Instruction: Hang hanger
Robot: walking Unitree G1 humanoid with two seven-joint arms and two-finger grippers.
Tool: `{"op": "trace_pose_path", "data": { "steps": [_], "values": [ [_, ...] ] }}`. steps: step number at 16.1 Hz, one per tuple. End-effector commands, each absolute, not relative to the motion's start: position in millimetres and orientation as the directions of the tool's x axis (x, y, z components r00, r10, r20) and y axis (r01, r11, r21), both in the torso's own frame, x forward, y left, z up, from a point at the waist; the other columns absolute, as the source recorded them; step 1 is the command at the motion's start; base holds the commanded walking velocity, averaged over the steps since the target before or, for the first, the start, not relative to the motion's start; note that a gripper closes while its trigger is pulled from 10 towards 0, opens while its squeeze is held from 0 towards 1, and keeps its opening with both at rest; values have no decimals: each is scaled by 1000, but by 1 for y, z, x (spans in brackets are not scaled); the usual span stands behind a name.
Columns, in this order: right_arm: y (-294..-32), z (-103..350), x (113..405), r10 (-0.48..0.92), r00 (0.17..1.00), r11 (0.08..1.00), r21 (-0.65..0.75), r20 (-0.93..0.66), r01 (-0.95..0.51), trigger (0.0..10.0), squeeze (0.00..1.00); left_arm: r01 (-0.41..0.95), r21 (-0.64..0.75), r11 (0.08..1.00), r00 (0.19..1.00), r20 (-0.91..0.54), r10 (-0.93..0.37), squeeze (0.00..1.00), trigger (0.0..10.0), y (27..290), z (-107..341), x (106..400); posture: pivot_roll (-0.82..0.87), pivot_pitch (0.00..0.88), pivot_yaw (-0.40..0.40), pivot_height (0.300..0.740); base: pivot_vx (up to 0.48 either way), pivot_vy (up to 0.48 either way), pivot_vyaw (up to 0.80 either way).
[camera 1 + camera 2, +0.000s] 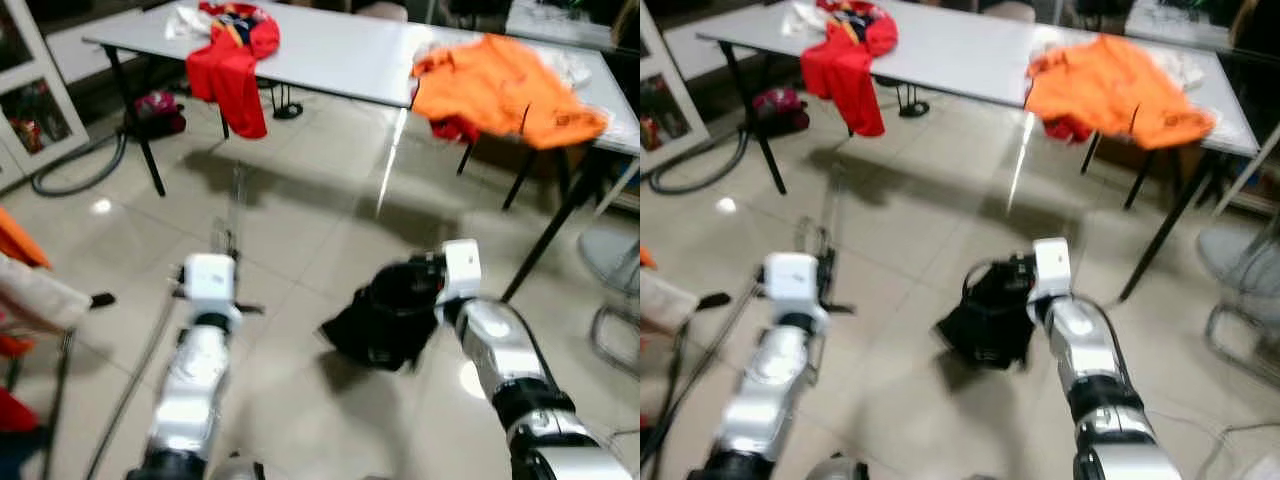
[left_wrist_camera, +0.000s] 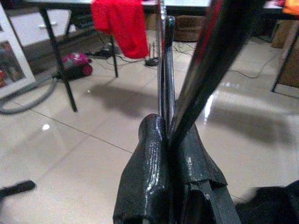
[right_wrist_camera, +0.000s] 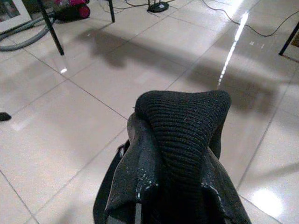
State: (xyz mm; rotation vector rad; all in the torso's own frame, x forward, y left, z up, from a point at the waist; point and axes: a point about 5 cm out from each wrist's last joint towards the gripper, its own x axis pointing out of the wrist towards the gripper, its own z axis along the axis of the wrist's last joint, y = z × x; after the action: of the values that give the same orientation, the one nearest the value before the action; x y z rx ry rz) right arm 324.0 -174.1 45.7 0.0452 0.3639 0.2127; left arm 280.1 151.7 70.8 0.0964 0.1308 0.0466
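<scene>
My left gripper (image 2: 170, 154) has its jaws clamped on the hanger (image 2: 164, 70); its long axis runs straight out from the jaws toward the far bench (image 1: 340, 55). Right gripper (image 3: 180, 140) jaws are clamped on black cloth (image 1: 385, 315), right of the hanger.

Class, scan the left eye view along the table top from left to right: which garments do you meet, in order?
White cloth → red garment → orange garment, all lying on the white table.
</scene>
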Motion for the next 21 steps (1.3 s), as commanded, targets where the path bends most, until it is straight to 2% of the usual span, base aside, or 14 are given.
{"op": "trace_pose_path", "data": {
  "steps": [1,6,8,9,11,13,15,17,21],
  "values": [
    [-173,57,334,205,933,978,89,-296,-186,0,357,-106,126,986,984,-127,122,0,10000,159,77,288,69,0,-55,740,0,-480,0],
    [-168,71,348,206,946,977,101,-252,-186,0,427,-166,141,976,974,-134,185,0,10000,171,84,298,88,0,-33,740,0,-480,0],
    [-172,70,347,211,944,977,87,-255,-195,0,459,-149,82,985,976,-149,160,0,10000,168,83,301,71,0,-33,740,0,0,0],
    [-175,66,345,208,941,978,80,-266,-194,0,467,-114,97,989,983,-134,127,0,10000,165,81,300,62,0,-32,740,0,0,0],
    [-176,44,325,193,934,981,67,-299,-181,0,486,-21,36,999,987,-156,26,0,10000,172,64,280,44,0,-28,740,0,0,0],
    [-181,34,313,186,934,982,77,-306,-170,0,522,16,96,995,986,-169,0,0,10000,177,59,262,37,0,-22,740,0,0,0],
    [-187,22,275,223,926,975,74,-305,-210,0,541,97,101,990,966,-250,-69,0,10000,179,51,218,34,0,-18,740,0,0,0],
    [-192,18,255,238,916,971,95,-323,-219,0,549,84,83,993,968,-245,-62,0,10000,181,51,211,34,0,-22,740,0,0,200],
    [-194,16,265,212,914,974,157,-347,-166,0,596,29,66,997,983,-182,-17,0,10000,175,63,234,16,0,-31,740,0,-360,406]
  ]
}}
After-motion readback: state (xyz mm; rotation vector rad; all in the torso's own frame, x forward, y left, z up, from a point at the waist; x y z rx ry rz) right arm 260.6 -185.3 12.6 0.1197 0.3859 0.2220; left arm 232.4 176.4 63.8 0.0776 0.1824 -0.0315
